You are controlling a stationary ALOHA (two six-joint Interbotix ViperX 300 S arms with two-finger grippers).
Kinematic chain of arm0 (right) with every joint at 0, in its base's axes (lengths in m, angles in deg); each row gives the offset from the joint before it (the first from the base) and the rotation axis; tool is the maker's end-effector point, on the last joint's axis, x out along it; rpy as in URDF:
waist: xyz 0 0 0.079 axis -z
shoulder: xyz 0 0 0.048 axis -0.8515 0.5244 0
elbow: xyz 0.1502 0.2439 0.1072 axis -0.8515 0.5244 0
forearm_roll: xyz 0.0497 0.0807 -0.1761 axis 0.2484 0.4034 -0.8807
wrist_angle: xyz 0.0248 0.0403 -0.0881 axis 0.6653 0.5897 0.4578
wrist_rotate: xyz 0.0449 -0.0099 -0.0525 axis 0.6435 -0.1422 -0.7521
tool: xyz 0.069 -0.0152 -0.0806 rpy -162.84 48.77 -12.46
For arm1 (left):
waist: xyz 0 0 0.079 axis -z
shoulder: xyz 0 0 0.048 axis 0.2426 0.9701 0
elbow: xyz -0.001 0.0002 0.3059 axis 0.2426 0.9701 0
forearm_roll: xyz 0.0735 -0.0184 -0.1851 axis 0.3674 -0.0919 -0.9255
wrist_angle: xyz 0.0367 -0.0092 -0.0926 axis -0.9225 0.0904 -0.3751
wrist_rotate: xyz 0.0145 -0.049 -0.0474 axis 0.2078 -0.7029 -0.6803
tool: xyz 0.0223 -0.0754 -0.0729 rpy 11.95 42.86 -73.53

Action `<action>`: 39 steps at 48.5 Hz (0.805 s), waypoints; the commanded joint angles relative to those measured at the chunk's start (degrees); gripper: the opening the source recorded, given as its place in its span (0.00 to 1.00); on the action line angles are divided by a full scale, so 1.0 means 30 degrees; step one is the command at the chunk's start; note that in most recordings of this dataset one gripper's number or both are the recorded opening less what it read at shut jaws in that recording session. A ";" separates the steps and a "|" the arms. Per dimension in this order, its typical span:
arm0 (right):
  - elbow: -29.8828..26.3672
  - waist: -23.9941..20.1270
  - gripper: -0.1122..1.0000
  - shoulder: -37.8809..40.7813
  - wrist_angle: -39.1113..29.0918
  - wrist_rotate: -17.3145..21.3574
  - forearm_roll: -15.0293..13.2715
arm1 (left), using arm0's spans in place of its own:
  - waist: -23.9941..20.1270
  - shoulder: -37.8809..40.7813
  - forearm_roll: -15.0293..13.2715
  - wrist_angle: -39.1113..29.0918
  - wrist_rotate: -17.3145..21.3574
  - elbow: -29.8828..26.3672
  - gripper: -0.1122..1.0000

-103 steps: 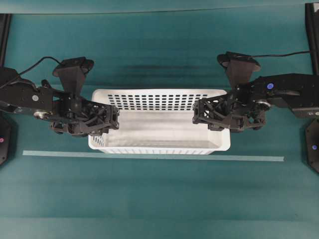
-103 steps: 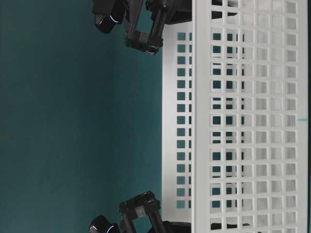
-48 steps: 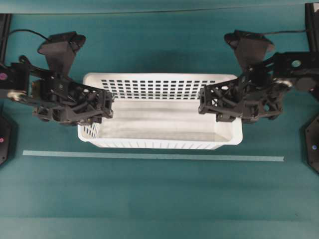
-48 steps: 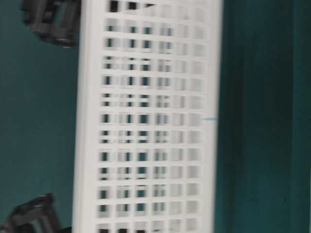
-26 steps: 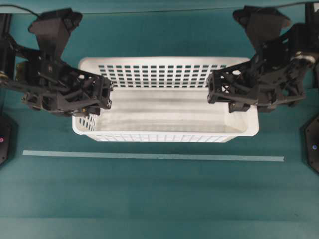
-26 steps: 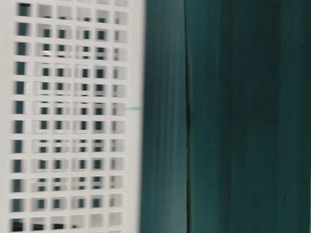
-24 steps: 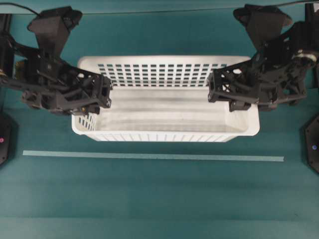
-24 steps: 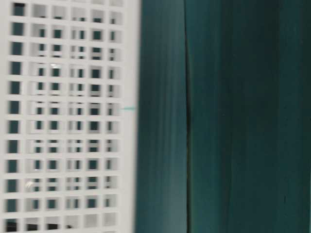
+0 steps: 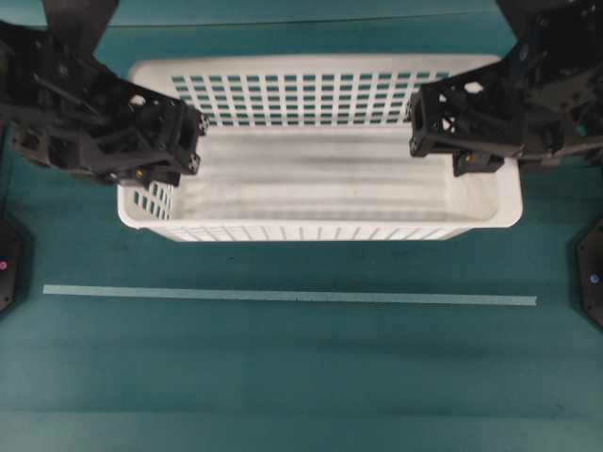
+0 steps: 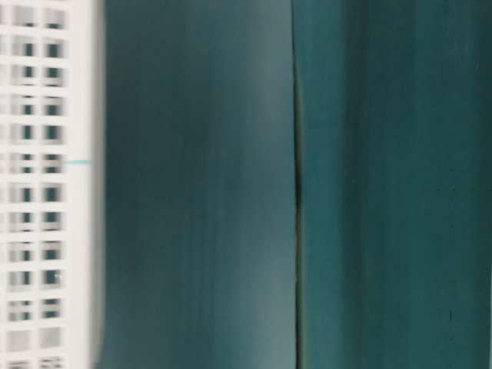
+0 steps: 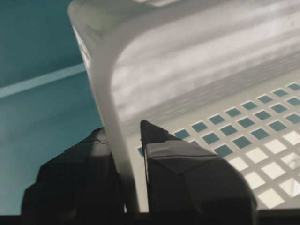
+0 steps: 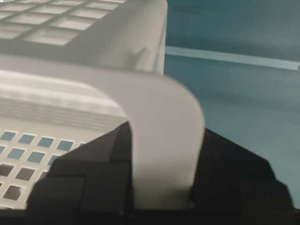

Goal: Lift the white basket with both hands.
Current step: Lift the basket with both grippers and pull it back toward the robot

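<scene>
The white basket (image 9: 320, 233) hangs level above the teal table, carried at its two short ends. My left gripper (image 9: 185, 139) is shut on the left end wall, one finger inside and one outside. In the left wrist view the basket's rounded rim (image 11: 108, 93) runs between the jaws of my left gripper (image 11: 123, 133). My right gripper (image 9: 426, 122) is shut on the right end wall. In the right wrist view that rim (image 12: 93, 47) fills the gap of my right gripper (image 12: 165, 129). The table-level view shows only a blurred strip of the perforated basket wall (image 10: 46, 192).
A pale tape line (image 9: 283, 296) crosses the teal table in front of the basket. Black arm bases stand at the left edge (image 9: 8, 264) and the right edge (image 9: 589, 273). A dark seam (image 10: 294, 192) shows in the table-level view.
The basket has risen with both grippers: it looks larger and higher in the overhead view and has slid almost out of the table-level view. Both grips have held.
</scene>
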 commanded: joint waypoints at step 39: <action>-1.0518 -0.2139 0.27 0.3984 -0.6621 -0.2021 -0.1113 | 0.0410 0.2725 0.0117 -0.5771 0.3340 -1.1016 0.12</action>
